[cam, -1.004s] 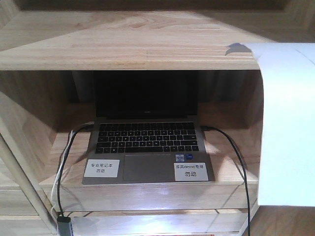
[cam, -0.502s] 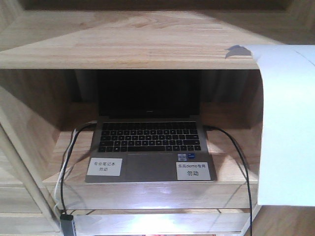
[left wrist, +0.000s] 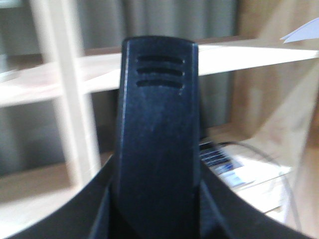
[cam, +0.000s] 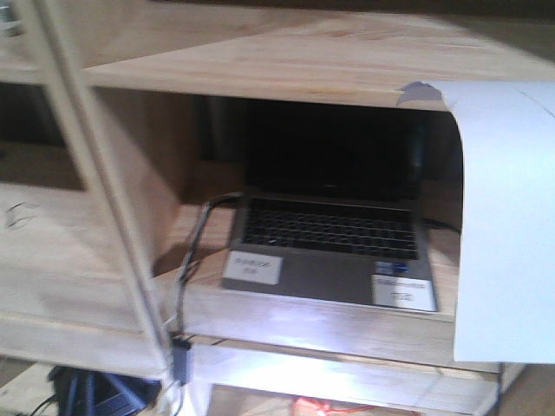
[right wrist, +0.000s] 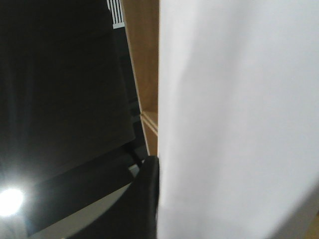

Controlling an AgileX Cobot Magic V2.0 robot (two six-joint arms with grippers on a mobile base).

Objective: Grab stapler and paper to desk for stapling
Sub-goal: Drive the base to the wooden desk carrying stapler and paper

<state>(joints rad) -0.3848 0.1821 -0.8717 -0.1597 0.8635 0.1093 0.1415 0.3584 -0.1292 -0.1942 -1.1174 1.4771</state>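
The paper [cam: 507, 225], a large white sheet, hangs at the right of the front view with its top curling over. In the right wrist view the paper [right wrist: 239, 119] fills the right half, and my right gripper [right wrist: 157, 199] is shut on its edge, with one black finger [right wrist: 144, 199] showing against it. My left gripper [left wrist: 157, 209] is shut on the stapler [left wrist: 157, 124], a black body with three slots near its top, standing upright between the jaws. Neither gripper shows in the front view. The desk is out of view.
A wooden shelf unit stands ahead with a laptop [cam: 334, 234] on its board [cam: 329, 316], small white labels [cam: 252, 268] on the palm rest and cables [cam: 195, 251] trailing off its left. A wooden upright post [cam: 104, 191] crosses the left. A dark object [cam: 87, 394] lies low left.
The front view has swung left: the laptop and shelf slid right in the frame and a wooden post came in at the left. The paper holds its place at the right.
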